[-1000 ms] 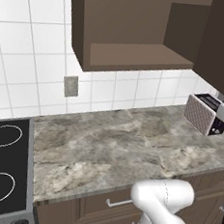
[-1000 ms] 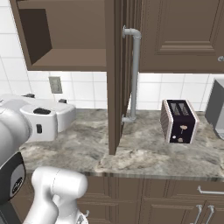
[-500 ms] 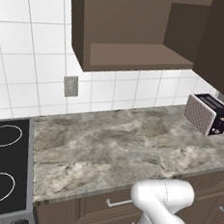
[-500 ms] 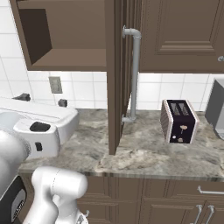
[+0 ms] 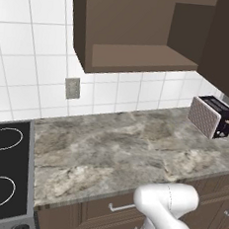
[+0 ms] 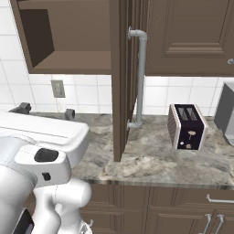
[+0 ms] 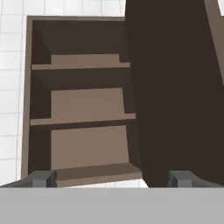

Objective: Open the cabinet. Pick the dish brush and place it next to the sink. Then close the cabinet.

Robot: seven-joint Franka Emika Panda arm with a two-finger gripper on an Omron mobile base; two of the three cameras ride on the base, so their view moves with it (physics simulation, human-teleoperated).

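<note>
Cabinet stands open, door swung out edge-on over the worktop, long silver bar handle on its outer face. Hand view looks straight into the cabinet: three bare shelves. Dish brush not located in any view. Fingers spread wide, nothing between them, tips low in front of the bottom shelf. Toaster sits on the worktop right of the door; stove at the left end.
</note>
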